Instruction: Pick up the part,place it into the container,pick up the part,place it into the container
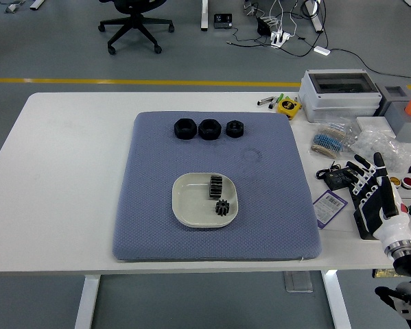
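At the worktop's (pixel 61 178) near right edge the right robot hand (pixel 378 195) hangs with fingers spread, holding nothing, well apart from the blue mat (pixel 260 205). On the mat, the white dish (pixel 186 205) already holds two black gears (pixel 219 195), so both placements look done and nothing seems left but resting the arm. Beyond it sit three black nuts (pixel 208 128) in a row. Clutter, including a grey box (pixel 340 92), crowds the right side, close around the hand.

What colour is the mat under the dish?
The mat is blue-grey with a fine dotted texture, seen in the head view.
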